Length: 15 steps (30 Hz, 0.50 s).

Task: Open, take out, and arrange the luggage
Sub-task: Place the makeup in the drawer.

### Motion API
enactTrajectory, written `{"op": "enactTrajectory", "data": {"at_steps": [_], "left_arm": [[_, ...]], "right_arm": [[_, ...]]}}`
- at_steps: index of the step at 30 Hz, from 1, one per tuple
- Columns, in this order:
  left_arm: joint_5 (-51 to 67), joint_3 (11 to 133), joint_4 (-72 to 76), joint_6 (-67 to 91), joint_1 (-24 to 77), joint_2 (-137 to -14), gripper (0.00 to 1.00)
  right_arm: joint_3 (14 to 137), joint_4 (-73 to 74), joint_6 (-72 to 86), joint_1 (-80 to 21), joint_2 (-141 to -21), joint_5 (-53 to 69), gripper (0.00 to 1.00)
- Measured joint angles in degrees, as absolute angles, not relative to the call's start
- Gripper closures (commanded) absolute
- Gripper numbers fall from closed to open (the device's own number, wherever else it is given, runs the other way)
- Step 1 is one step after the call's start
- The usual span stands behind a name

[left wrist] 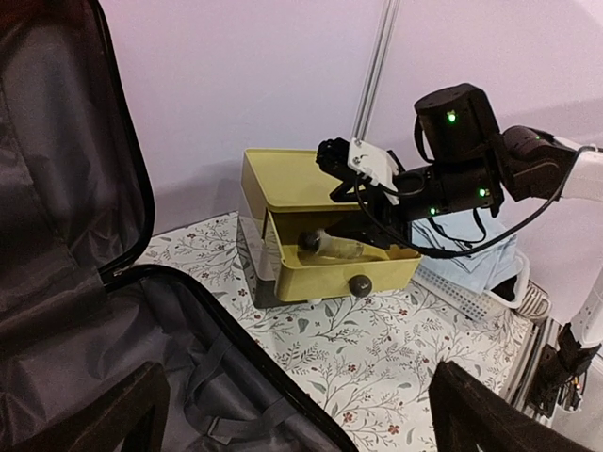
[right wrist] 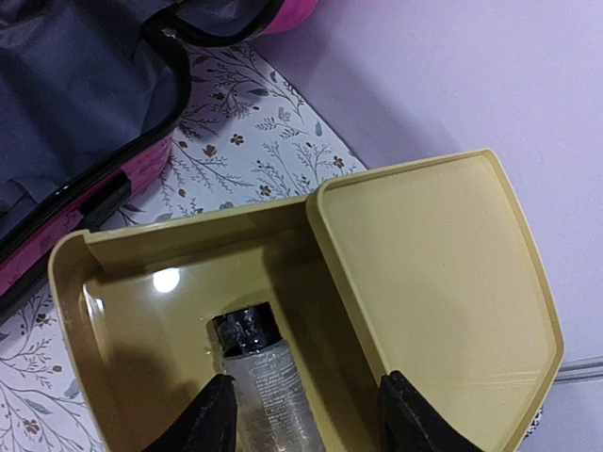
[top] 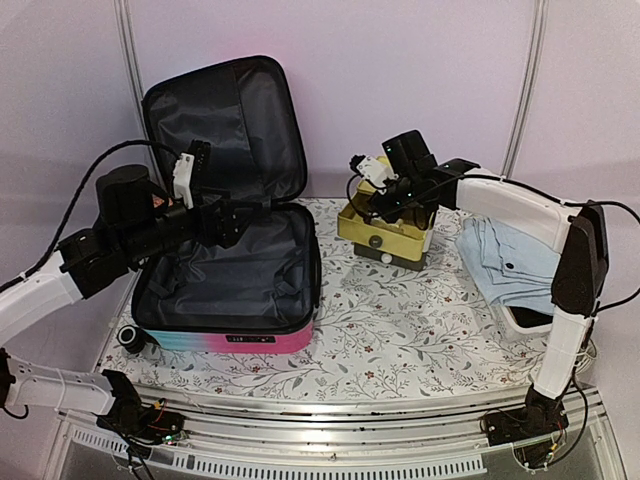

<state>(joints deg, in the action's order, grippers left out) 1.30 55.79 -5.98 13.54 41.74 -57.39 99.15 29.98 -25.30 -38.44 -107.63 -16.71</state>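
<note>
The luggage (top: 225,290) lies open at the left of the table, black lining showing and its lid (top: 230,130) standing up against the wall; the turquoise-to-pink shell faces front. My left gripper (top: 225,220) hovers over the luggage's right half, open and holding nothing (left wrist: 301,414). My right gripper (top: 385,210) reaches down into the pulled-out drawer (left wrist: 339,273) of the yellow box (top: 385,240). Its jaws (right wrist: 306,414) stand open astride a clear bottle with a black cap (right wrist: 264,377), which lies in the drawer close to the left finger, with a gap to the right finger.
A white mesh basket (left wrist: 462,292) with folded light-blue clothing (top: 510,260) stands at the right, under the right arm. Floral cloth (top: 400,330) covers the table between the luggage and the box. The wall runs close behind both.
</note>
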Motion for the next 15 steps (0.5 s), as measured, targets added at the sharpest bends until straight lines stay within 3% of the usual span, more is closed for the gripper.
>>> {"op": "enactTrajectory", "data": {"at_steps": [6,15], "left_arm": [[1.7,56.5,-6.6,13.5,41.7,-58.8,0.02],[2.3,57.1,-6.7,13.8,41.7,-59.8,0.02]], "right_arm": [[99.2,30.0,-24.5,-38.6,-107.5,-12.9,0.44],[97.9,29.7,-23.6,-38.7,-101.5,-4.3,0.54]]}}
